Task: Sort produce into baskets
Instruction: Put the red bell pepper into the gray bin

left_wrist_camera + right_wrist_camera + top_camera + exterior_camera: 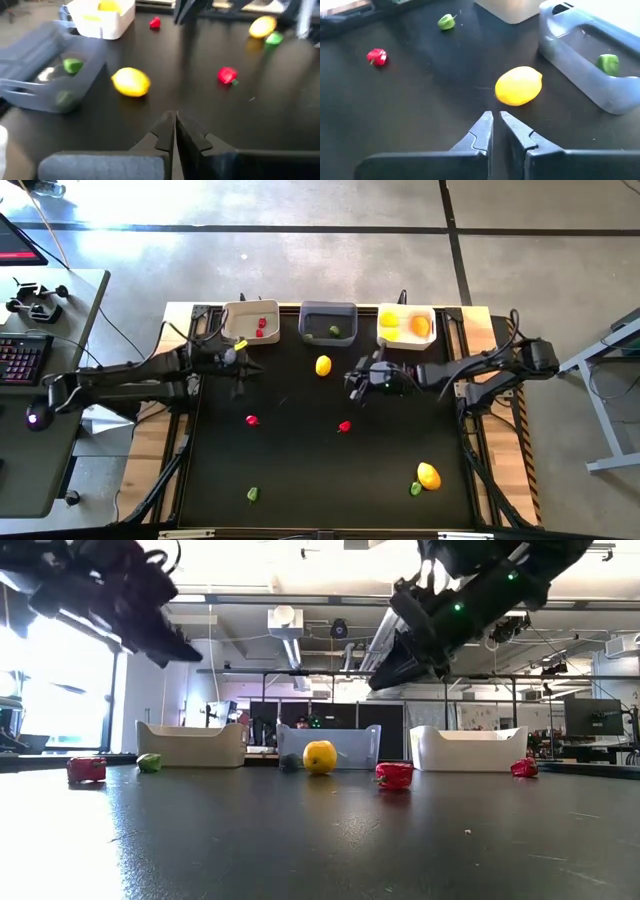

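Note:
Three baskets stand along the far edge: cream-white (250,322) with red pieces, dark grey (328,322) with green pieces, white (406,327) with yellow-orange ones. Loose produce lies on the black mat: a lemon (323,365), three red pieces (251,420) (345,426), two green pieces (253,494), and another lemon (428,476) beside a green piece (415,489). My left gripper (175,125) hangs shut above the mat near the cream-white basket. My right gripper (495,122) hangs shut just right of the far lemon (518,86). Both hold nothing.
The arms reach in from the table's left and right sides, clear of the mat (300,460). A desk with a keyboard (20,360) stands beyond the table's left side. The low view shows the far lemon (320,756) and a red piece (394,774) before the baskets.

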### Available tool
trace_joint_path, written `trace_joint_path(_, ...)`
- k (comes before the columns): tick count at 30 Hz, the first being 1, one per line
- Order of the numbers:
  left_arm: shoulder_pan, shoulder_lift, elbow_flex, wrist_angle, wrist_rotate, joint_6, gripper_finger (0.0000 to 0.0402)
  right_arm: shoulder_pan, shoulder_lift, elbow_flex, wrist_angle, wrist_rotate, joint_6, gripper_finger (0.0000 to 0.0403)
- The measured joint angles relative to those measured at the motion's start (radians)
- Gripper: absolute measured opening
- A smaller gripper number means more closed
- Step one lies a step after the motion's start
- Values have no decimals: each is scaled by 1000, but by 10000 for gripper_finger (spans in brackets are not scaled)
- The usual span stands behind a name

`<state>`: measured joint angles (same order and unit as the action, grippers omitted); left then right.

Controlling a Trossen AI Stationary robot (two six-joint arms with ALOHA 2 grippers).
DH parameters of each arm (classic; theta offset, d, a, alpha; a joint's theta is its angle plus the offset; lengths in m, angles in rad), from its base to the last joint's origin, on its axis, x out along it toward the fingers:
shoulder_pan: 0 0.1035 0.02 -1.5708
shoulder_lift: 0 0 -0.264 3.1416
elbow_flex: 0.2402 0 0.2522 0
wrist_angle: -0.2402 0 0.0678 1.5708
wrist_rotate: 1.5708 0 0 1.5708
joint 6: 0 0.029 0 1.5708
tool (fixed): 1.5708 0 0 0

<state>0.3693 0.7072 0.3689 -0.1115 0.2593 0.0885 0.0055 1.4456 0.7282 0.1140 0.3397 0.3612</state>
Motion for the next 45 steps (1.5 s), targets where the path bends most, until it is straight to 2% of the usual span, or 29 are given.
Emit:
trace_joint_path(6, -157, 39, 120, -168, -25, -144, 1, 26, 0, -10, 16, 1, -47, 2)
trace_joint_path(12, -333, 133, 210, -287, -77, -156, 2, 53, 0, -10, 19, 2, -74, 2)
trace_joint_path(17, -420, 241, 255, -385, -134, -147, 27, 72, 0, -10, 19, 2, -74, 2)
trace_joint_path(21, -456, 339, 298, -505, -147, -83, 66, 76, 0, -10, 19, 2, -74, 2)
trace_joint_path(27, -485, 471, 334, -620, -147, -78, 140, 76, 0, -10, 18, 2, -66, 2)
trace_joint_path(30, -499, 528, 334, -646, -151, -75, 173, 76, 0, -10, 17, 2, -65, 2)
trace_joint_path(33, -513, 571, 334, -645, -197, -49, 198, 76, 0, -10, 17, 2, -65, 2)
trace_joint_path(36, -524, 596, 334, -645, -240, -26, 211, 76, 0, -10, 15, 2, -64, 2)
trace_joint_path(45, -552, 677, 334, -644, -238, 6, 213, 76, 0, -10, 7, 2, -64, 2)
